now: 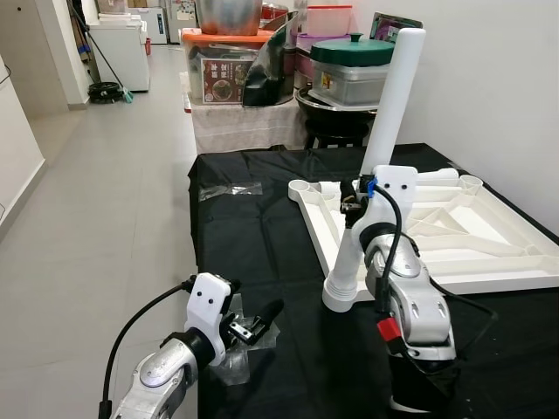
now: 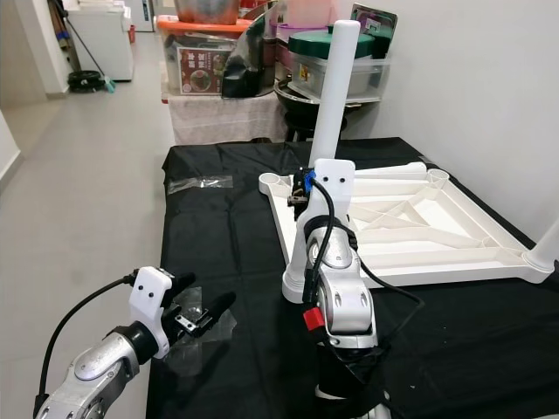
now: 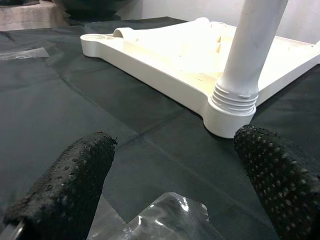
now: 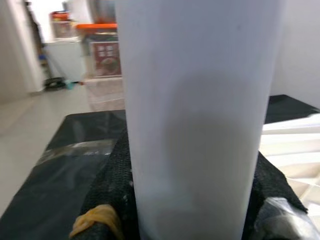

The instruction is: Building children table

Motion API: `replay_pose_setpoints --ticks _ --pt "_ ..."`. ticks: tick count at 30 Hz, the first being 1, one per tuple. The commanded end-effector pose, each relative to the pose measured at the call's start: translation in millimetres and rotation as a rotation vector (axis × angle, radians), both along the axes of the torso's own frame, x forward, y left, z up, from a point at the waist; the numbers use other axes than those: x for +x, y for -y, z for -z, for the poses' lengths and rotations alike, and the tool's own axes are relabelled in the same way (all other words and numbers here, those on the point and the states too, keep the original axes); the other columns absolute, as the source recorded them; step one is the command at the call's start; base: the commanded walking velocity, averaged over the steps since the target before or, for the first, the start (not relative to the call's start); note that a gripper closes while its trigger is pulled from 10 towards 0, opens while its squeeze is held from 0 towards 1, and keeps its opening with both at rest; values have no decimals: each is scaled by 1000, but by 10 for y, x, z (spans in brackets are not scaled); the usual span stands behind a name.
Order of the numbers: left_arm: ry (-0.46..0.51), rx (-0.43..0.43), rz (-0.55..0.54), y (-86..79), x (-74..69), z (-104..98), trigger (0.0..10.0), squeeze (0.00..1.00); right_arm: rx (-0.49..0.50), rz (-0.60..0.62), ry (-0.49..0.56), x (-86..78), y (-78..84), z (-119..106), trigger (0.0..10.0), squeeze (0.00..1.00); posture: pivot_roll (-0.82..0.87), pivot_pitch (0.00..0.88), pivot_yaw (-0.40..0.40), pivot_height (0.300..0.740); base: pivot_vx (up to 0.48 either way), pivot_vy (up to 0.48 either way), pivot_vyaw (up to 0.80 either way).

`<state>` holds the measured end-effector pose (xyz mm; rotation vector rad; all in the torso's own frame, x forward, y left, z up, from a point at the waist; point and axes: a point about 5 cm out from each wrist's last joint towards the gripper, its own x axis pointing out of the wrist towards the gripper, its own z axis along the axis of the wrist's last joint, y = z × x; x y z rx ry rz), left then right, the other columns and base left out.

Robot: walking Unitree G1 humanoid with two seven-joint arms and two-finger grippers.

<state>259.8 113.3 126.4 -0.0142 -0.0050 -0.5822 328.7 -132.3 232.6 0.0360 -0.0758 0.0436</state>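
The white plastic table top point(image 1: 489, 253) lies upside down on the black-covered table point(image 1: 262, 236). A white leg point(image 1: 395, 96) stands in its near left corner socket point(image 3: 235, 107), leaning slightly to the right. My right gripper point(image 1: 356, 202) is shut on this leg at about mid-height; in the right wrist view the leg point(image 4: 195, 115) sits between the black fingers point(image 4: 112, 195). My left gripper point(image 2: 205, 297) hangs open at the table's front left, well above a clear plastic wrapper point(image 3: 165, 220). Its two fingers point(image 3: 65, 190) point toward the leg's base.
A second leg point(image 2: 546, 244) stands at the top's near right corner. The far corner sockets point(image 1: 301, 186) are open. Another clear wrapper point(image 1: 229, 189) lies at the far left. Stacked boxes and pots point(image 1: 349, 61) stand behind, a wall to the right, tiled floor point(image 1: 96, 218) to the left.
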Motion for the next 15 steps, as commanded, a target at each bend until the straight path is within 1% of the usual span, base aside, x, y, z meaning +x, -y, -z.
replay_pose_setpoints --ticks 1,3,6,7,8,9,10,12,13,15 --pt "-13 -5 8 9 2 12 10000 0 19 -21 -68 1 26 143 10000 1000 62 0 -62 740 0 0 0" --pt "-14 -5 8 9 1 13 10000 0 24 -2 -74 9 89 144 10000 1000 62 0 -62 740 0 0 0" --pt "-14 -5 8 8 0 14 10000 0 24 2 -76 15 109 140 10000 1000 62 0 -62 740 0 0 0" --pt "-15 -5 7 5 -2 15 10000 0 6 -63 -53 30 113 104 10000 0 63 0 -63 740 0 0 0" --pt "-15 -5 7 5 -2 15 10000 0 6 -63 -53 30 113 104 10000 0 63 0 -63 740 0 0 0" --pt "-16 -4 6 0 -5 17 10000 0 -20 -208 -24 28 120 61 10000 0 64 0 -59 740 0 0 0" --pt "-17 -4 6 -3 -8 20 10000 0 -62 -376 19 9 166 14 10000 0 64 0 -59 740 0 0 0" --pt "-17 -4 6 -3 -8 20 10000 0 -62 -376 19 9 166 14 10000 0 64 0 -59 740 0 0 0" --pt "-18 -3 9 -3 -7 22 10000 0 -127 -496 50 -4 249 -17 10000 0 61 0 -56 740 0 0 0" --pt "-16 -2 14 5 7 16 10000 0 -177 -677 62 -16 414 -43 10000 0 60 0 -56 740 0 0 0"
